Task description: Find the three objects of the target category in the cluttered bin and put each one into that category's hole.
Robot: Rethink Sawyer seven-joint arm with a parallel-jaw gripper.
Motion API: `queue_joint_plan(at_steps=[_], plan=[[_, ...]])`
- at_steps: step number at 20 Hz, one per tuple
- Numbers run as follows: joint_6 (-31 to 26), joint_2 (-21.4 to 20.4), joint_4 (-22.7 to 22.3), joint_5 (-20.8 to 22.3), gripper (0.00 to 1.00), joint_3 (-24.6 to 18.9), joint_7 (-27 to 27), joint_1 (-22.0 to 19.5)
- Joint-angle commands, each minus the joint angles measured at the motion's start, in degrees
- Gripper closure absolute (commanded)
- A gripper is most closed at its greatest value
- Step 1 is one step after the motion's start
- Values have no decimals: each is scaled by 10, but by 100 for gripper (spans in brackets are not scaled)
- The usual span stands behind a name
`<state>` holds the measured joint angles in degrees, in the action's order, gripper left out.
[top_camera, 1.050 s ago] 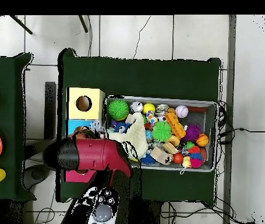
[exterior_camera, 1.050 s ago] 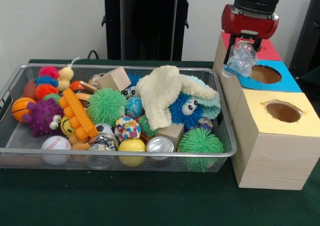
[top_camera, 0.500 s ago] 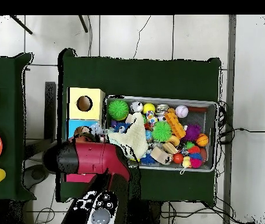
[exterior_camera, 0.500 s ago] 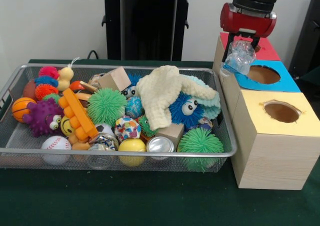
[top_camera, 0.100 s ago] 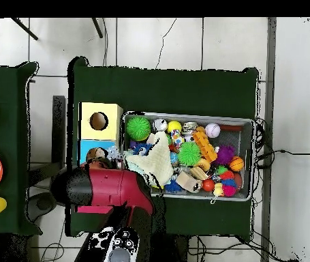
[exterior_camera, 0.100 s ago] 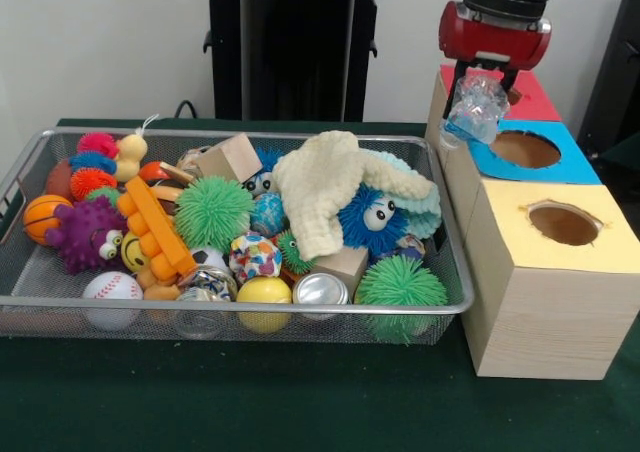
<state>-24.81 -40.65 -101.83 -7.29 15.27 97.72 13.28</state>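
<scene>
My gripper [exterior_camera, 0.100 s ago: 484, 90] hangs at the upper right, shut on a crumpled clear plastic item [exterior_camera, 0.100 s ago: 475, 108]. The item dangles over the left edge of the blue-topped box [exterior_camera, 0.100 s ago: 575, 167], beside its round hole [exterior_camera, 0.100 s ago: 525, 149] and just in front of the red-topped box [exterior_camera, 0.100 s ago: 532, 99]. Nearest the camera is a yellow-topped box [exterior_camera, 0.100 s ago: 610, 242] with its own hole [exterior_camera, 0.100 s ago: 565, 223]. In the overhead view the red arm [top_camera, 0.100 s ago: 103, 187] covers the gripper, the red box and part of the blue box [top_camera, 0.100 s ago: 88, 146]. The wire bin [exterior_camera, 0.100 s ago: 452, 302] is heaped with toys.
The bin holds spiky green balls [exterior_camera, 0.100 s ago: 212, 212], a cream cloth [exterior_camera, 0.100 s ago: 325, 192], a fuzzy blue toy with eyes [exterior_camera, 0.100 s ago: 368, 217], wooden blocks [exterior_camera, 0.100 s ago: 232, 156], a baseball [exterior_camera, 0.100 s ago: 112, 288], a metal can [exterior_camera, 0.100 s ago: 321, 290] and an orange block toy [exterior_camera, 0.100 s ago: 158, 226]. A black stand [exterior_camera, 0.100 s ago: 290, 52] rises behind the bin.
The gripper has carried the clear plastic item slightly back, from beside the blue box's hole toward the red box. The toys in the bin lie as before.
</scene>
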Motion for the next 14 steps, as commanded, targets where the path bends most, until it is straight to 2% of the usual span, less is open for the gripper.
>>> queue_joint_plan(at_steps=[1,6,14], plan=[[-78,-23,-41,-35,100,-63,108,1],[-96,-26,-30,-34,100,-57,110,3],[-81,16,7,-36,100,-50,132,15]])
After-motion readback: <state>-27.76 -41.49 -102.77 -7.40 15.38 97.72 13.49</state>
